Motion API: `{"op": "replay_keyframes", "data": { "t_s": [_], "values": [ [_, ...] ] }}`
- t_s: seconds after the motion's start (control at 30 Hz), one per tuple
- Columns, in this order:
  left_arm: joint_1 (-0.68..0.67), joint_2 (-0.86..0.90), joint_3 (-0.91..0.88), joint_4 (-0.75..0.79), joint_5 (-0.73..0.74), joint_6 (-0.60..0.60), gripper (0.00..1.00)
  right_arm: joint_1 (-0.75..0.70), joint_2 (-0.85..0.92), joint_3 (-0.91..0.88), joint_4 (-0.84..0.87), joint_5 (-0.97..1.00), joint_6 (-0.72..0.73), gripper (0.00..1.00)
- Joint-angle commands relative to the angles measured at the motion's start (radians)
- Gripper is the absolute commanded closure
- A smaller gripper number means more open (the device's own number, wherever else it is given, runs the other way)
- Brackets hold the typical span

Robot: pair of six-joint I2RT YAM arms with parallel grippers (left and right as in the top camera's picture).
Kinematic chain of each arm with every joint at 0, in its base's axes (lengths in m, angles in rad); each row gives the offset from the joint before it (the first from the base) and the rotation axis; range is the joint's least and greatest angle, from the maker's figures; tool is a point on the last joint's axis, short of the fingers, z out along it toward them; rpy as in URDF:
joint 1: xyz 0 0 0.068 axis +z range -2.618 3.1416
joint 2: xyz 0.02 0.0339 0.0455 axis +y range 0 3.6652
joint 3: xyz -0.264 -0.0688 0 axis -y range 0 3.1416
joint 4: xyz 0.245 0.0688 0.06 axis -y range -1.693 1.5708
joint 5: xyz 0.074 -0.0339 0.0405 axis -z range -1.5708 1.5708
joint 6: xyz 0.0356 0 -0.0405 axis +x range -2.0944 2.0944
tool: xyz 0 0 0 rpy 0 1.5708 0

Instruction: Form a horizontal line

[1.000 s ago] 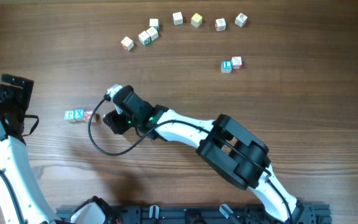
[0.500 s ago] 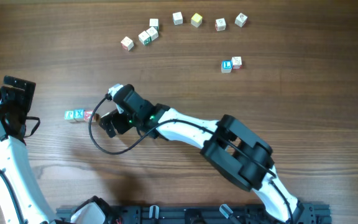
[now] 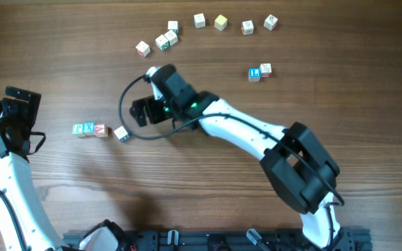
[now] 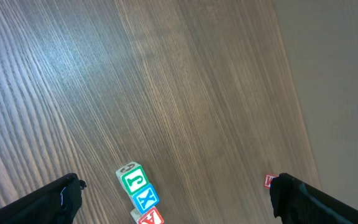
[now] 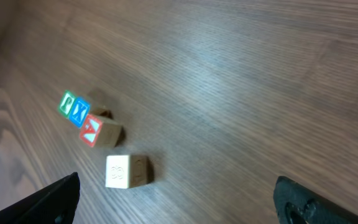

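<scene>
The horizontal line (image 3: 89, 129) is a short row of three cubes with green, blue and red letter faces, at the table's left. It also shows in the left wrist view (image 4: 139, 194) and the right wrist view (image 5: 82, 119). A pale cube (image 3: 121, 133) lies just right of the row's red end, slightly turned and a little lower; it shows in the right wrist view (image 5: 125, 171). My right gripper (image 3: 139, 111) is open and empty, up and right of that cube (image 5: 179, 205). My left gripper (image 3: 19, 117) is open and empty, left of the row (image 4: 179, 199).
Several loose cubes lie along the back, from one (image 3: 142, 48) at the left to one (image 3: 271, 22) at the right. A blue and red pair (image 3: 259, 71) sits at right of centre. The right arm (image 3: 257, 139) stretches across the middle.
My right gripper was down over the row's right end. It has let go of the pale cube there and moved up and to the right. The left arm has hardly moved.
</scene>
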Motion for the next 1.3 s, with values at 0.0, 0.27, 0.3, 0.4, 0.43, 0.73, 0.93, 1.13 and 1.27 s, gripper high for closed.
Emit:
{"op": "replay_keyframes", "data": {
  "t_s": [0.0,0.27,0.3,0.4,0.43,0.73,0.93,1.13,1.27],
  "values": [
    [0.004,-0.001,0.017,0.000,0.008,-0.009,0.00,-0.075,-0.051,0.007,0.011,-0.180,0.025,0.00],
    [0.004,-0.001,0.017,0.000,0.008,-0.009,0.00,-0.172,-0.103,0.007,-0.016,-0.216,0.026,0.00],
    [0.004,-0.001,0.017,0.000,0.008,-0.009,0.00,-0.180,-0.103,0.007,-0.022,-0.217,0.026,0.00],
    [0.004,-0.001,0.017,0.000,0.008,-0.009,0.00,-0.200,-0.103,0.007,-0.046,-0.216,0.025,0.00],
    [0.004,-0.001,0.017,0.000,0.008,-0.009,0.00,-0.205,-0.103,0.007,-0.056,-0.216,0.025,0.00],
    [0.004,-0.001,0.017,0.000,0.008,-0.009,0.00,-0.240,-0.103,0.007,-0.095,-0.215,0.025,0.00],
    [0.004,-0.001,0.017,0.000,0.008,-0.009,0.00,-0.269,-0.103,0.007,-0.117,-0.211,0.024,0.00],
    [0.004,-0.001,0.017,0.000,0.008,-0.009,0.00,-0.343,-0.108,0.007,-0.195,-0.211,-0.054,0.00],
    [0.004,-0.001,0.017,0.000,0.008,-0.009,0.00,-0.420,-0.129,0.007,-0.249,-0.130,-0.087,0.00]
  ]
}}
